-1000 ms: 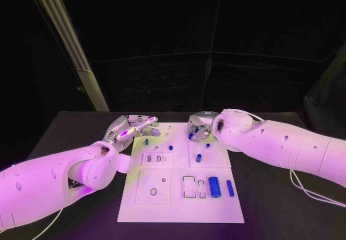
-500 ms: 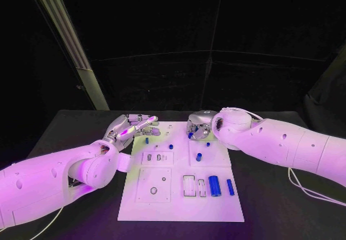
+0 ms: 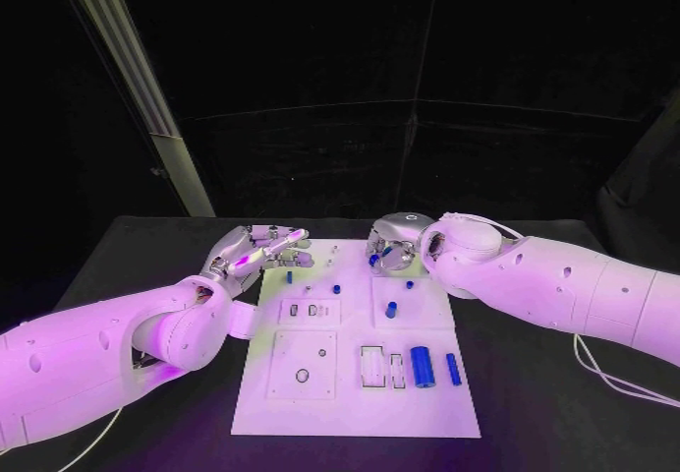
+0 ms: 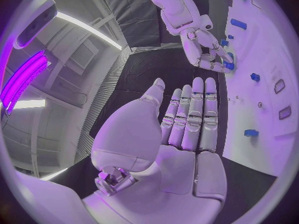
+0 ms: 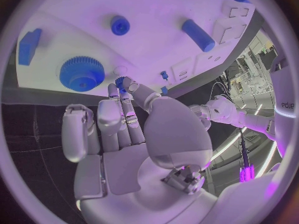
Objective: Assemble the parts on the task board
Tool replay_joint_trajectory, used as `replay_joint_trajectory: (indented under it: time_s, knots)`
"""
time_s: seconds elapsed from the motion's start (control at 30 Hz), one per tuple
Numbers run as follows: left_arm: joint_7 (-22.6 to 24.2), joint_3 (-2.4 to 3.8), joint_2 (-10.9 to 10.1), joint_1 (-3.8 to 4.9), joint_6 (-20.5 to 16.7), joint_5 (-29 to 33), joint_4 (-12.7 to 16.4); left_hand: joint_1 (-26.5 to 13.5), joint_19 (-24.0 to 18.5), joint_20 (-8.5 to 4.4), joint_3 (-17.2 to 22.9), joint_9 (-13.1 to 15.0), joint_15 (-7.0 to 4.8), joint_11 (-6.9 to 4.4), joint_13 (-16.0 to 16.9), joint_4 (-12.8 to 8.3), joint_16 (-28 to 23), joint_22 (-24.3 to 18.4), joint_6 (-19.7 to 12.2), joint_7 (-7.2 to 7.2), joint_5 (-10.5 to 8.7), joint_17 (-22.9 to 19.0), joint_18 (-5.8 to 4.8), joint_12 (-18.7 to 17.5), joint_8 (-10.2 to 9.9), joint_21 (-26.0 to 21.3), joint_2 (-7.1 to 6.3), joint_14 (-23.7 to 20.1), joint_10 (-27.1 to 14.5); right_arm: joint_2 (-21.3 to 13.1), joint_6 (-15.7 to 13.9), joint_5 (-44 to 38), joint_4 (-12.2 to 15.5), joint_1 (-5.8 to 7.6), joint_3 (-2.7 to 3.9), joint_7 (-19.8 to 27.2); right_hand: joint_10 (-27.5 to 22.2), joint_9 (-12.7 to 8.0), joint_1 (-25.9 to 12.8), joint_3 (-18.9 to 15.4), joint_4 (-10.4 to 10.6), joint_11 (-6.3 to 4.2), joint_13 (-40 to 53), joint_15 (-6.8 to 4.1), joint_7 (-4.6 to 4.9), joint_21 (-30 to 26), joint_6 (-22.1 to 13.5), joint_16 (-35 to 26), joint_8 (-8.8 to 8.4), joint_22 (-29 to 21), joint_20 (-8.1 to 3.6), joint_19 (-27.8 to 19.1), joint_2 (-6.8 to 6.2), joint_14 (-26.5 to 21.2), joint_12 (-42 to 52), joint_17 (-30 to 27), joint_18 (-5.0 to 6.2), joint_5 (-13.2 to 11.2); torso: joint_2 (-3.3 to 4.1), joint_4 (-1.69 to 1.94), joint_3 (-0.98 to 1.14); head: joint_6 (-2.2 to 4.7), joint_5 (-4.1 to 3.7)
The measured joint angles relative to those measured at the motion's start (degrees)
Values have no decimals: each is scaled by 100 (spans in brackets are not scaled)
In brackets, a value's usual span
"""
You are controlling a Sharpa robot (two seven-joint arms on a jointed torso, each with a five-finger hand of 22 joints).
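Observation:
The white task board (image 3: 355,408) lies in the middle of the black table. My right hand (image 3: 393,246) hovers over the board's far edge and pinches a small blue gear (image 5: 121,81) between thumb and fingertip. A larger blue gear (image 5: 82,73) sits on the board just beyond those fingers. My left hand (image 3: 262,248) is at the board's far left corner, fingers straight and together, holding nothing (image 4: 187,129). Blue parts lie on the board: a thick cylinder (image 3: 421,366), a slim one (image 3: 452,369) and a short peg (image 3: 390,311).
More small blue pieces stand on the far half of the board (image 3: 336,289) (image 3: 288,277). Empty rectangular slots (image 3: 371,366) and an oval recess (image 3: 302,375) mark the near half. Black table surrounds the board on all sides.
My right arm has shifted slightly, and its hand stays over the board's far edge with the small gear. The left hand has not moved.

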Motion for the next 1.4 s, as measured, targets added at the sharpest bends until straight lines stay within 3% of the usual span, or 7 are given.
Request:
replay_joint_trajectory:
  time_s: [0.2,0.47,0.7,1.4]
  knots:
    - [-1,0,-7,1,4,0,1,0,0,0,7,0,0,0,0,-7,-19,0,0,0,0,0,0,0,0,0,0,0,0,90,-415,72,-32,5,3,1,0,3,0,0,0,0,0,0,0,0,0,0,0,0,-1,1,0,0,0,-14,0,-1,3,2,-2,38,11]
    - [-2,0,-6,3,17,-1,1,0,0,0,7,1,0,0,0,-7,-19,0,0,0,0,0,0,0,0,0,0,0,0,436,-672,150,-348,5,3,0,0,3,-22,0,0,0,1,-21,0,0,0,0,0,0,-1,1,-22,-21,0,-35,0,-1,16,13,2,62,40]
    - [-3,0,-25,19,25,-1,14,0,0,0,7,1,0,0,1,-7,-19,-5,0,0,0,0,0,0,0,0,0,0,0,741,-759,183,-667,8,3,2,0,3,-22,-1,-1,0,1,-21,0,0,0,0,0,0,-1,1,-22,-21,0,-42,1,-1,40,14,1,88,64]
    - [-16,1,-32,55,44,-2,55,0,0,0,8,1,0,0,1,-7,-19,-4,0,0,0,0,0,0,0,0,0,0,0,1234,-809,202,-1166,14,4,-44,0,-1,-46,14,14,0,-4,-21,-1,0,-1,0,-1,-1,0,0,-46,-21,0,-60,1,-1,97,26,-9,114,60]
